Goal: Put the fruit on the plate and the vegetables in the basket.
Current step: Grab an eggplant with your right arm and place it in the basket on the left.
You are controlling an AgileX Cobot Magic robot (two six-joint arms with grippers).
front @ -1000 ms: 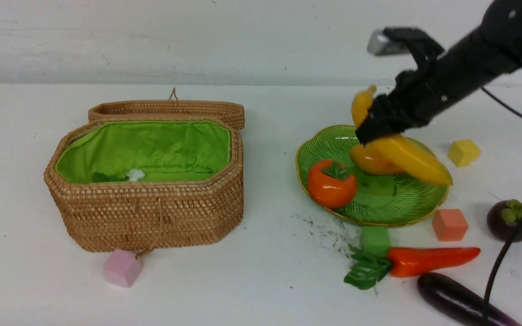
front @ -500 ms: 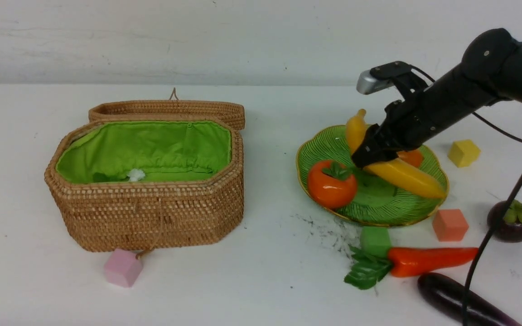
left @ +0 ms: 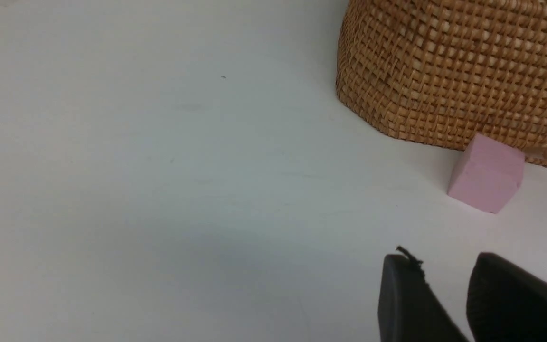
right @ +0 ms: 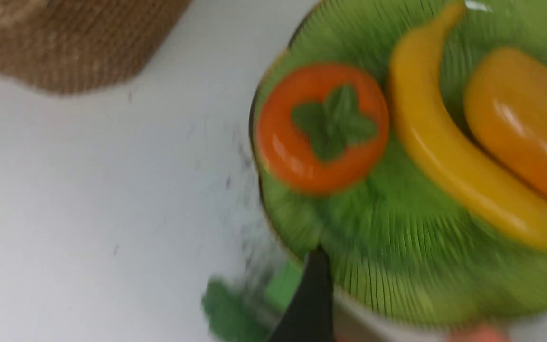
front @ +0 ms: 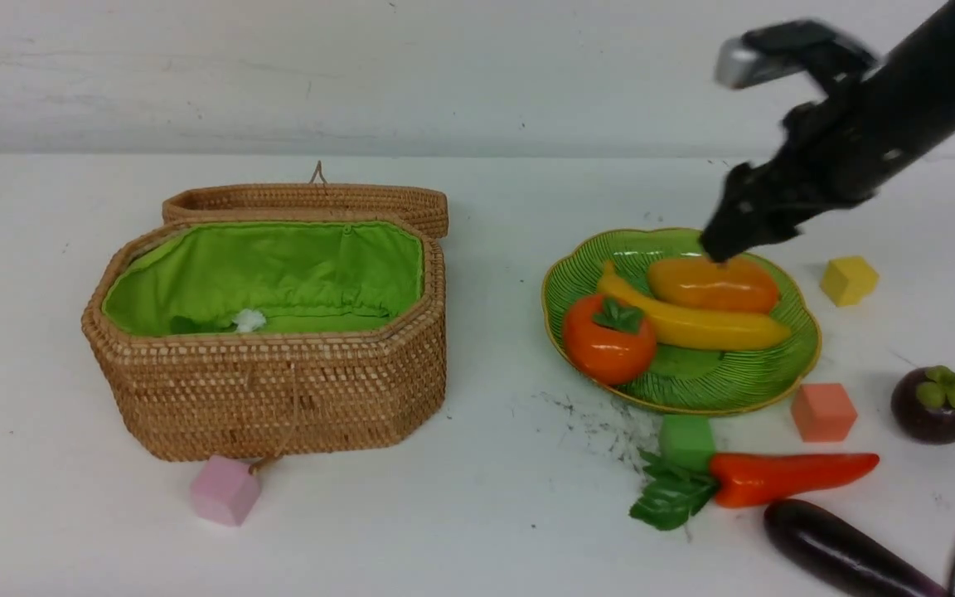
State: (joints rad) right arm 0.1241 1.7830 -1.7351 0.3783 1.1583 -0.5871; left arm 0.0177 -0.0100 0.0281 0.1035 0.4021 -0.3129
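The green plate [front: 693, 375] [right: 397, 247] holds a yellow banana [front: 693, 325] [right: 449, 147], an orange-yellow mango [front: 714, 283] [right: 525, 118] and a persimmon [front: 608, 338] [right: 323, 126]. My right gripper [front: 726, 236] [right: 442, 285] hangs above the plate's far side, open and empty. A mangosteen [front: 933, 404], a red-orange pepper [front: 784, 477] and an eggplant [front: 842, 551] lie on the table at the right. The wicker basket [front: 262, 381] [left: 458, 71] stands open at the left, with a bit of white radish [front: 247, 320] showing inside. My left gripper [left: 444, 259] hovers near the basket's corner, slightly open and empty.
Foam cubes lie about: pink [front: 225, 491] [left: 487, 173] in front of the basket, green [front: 686, 441] and salmon [front: 822, 411] by the plate's near rim, yellow [front: 848, 279] to its right. The basket's lid [front: 312, 199] lies back behind it.
My right gripper lowered the banana onto the plate beside the mango, opened, and rose away toward the back right. The banana now lies flat on the plate.
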